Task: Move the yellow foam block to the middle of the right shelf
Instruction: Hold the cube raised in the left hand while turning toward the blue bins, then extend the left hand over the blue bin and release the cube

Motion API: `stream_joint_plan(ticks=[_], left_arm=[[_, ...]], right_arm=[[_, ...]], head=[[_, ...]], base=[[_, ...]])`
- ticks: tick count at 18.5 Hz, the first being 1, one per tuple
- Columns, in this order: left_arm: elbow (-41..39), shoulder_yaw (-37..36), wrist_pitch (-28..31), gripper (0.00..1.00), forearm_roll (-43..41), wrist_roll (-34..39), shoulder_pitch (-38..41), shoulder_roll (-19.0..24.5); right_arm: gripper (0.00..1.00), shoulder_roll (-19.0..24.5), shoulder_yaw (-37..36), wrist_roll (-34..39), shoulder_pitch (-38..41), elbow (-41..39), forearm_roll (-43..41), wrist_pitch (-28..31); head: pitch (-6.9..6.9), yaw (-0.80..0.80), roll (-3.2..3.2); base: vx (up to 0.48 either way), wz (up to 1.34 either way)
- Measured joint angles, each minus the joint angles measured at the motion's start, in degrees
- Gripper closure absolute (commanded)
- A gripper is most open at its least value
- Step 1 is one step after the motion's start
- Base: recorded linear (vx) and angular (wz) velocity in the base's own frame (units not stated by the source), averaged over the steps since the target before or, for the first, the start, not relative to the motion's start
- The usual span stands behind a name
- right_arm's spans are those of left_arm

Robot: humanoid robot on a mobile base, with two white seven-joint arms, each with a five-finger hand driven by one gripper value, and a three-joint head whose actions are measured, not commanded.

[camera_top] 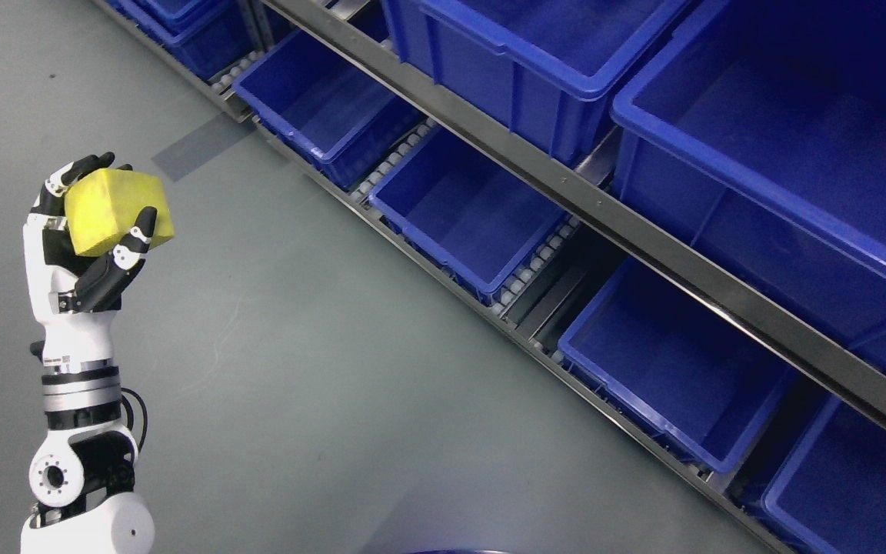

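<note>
Diagonally across the frame, a metal shelf rack (643, 231) of blue bins (466, 215), cut off at top and right, borders open grey floor (297, 385). At far left, the left hand (85, 231) is raised over that floor, fingers curled around the yellow foam block (108, 208), well apart from the shelves.

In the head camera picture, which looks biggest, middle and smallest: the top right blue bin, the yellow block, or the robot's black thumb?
Largest: the top right blue bin, though it is partly cut off and nearest the camera.
Middle: the yellow foam block in the left robot hand.
Smallest: the black thumb.
</note>
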Motion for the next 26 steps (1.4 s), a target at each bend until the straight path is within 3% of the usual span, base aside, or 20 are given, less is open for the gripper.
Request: stream_joint_plan(ticks=[11, 14, 17, 21, 26], left_arm=[[-0.76, -1.99, -0.6, 0.64, -0.03, -4.37, -6.48, 1.7], [-0.89, -2.38, -0.63, 0.64, -0.03, -5.78, -11.5, 5.23], [-0.36, -3.81, 3.76, 0.64, -0.47, -9.05, -18.69, 10.08], [3.59, -8.36, 8.12, 0.62, -8.0, -16.64, -31.32, 15.28], [11.3, -14.19, 8.82, 0.61, -22.46, -25.41, -41.79, 16.28]], right_arm=[[0.0, 0.0, 0.0, 0.0, 0.01, 0.0, 0.0, 0.0], [0.0, 0.0, 0.0, 0.01, 0.0, 0.0, 0.0, 0.0], [0.0, 0.0, 0.0, 0.01, 0.0, 0.0, 0.0, 0.0], [0.0, 0.0, 0.0, 0.25, 0.0, 0.0, 0.0, 0.0], [0.0, 0.0, 0.0, 0.11, 0.0, 0.0, 0.0, 0.0]], head=[[0.0, 0.0, 0.0], [0.0, 0.0, 0.0], [0.0, 0.0, 0.0], [0.0, 0.0, 0.0], [0.0, 0.0, 0.0]], base=[[0.159, -0.25], [0.065, -0.03], [0.06, 0.0], [0.048, -0.01], [0.018, 0.0]])
